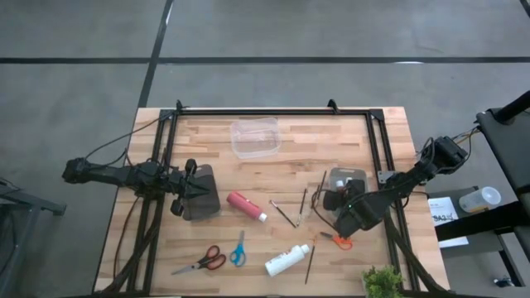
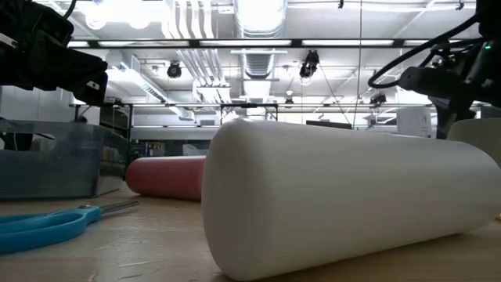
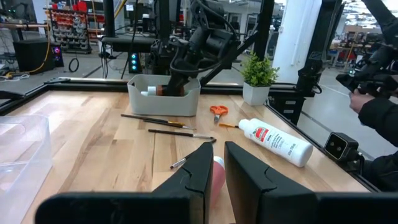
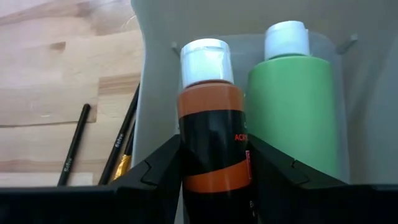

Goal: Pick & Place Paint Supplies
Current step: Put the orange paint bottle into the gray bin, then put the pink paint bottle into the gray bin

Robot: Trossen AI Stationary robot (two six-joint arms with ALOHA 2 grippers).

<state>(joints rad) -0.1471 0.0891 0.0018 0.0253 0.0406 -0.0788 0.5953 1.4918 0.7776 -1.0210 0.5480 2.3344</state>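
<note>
My right gripper [image 1: 335,201] hangs over the grey bin [image 1: 348,178] at the table's right, shut on a brown paint bottle [image 4: 214,143] with a black label and a white cap. A green bottle [image 4: 289,106] lies in the bin beside it. A red bottle [image 1: 246,205] and a white bottle [image 1: 287,260] lie on their sides on the wood. Thin brushes [image 1: 283,213] lie between them and the bin. My left gripper [image 1: 192,192] waits level at the table's left, its fingers a narrow gap apart with nothing between them. My right gripper pinches the brown bottle's body [image 4: 211,162] between its two fingers, below the shoulder, one finger on each side. The fingers slant down from the table's right. The bottle points cap-first toward the table's far side, next to the green bottle. Its base is hidden behind the fingers.
A clear plastic container [image 1: 255,136] stands at the far middle. Red scissors [image 1: 201,261] and blue scissors [image 1: 238,248] lie near the front edge, orange scissors [image 1: 339,241] lie in front of the bin, and a small potted plant [image 1: 383,283] stands at the front right corner.
</note>
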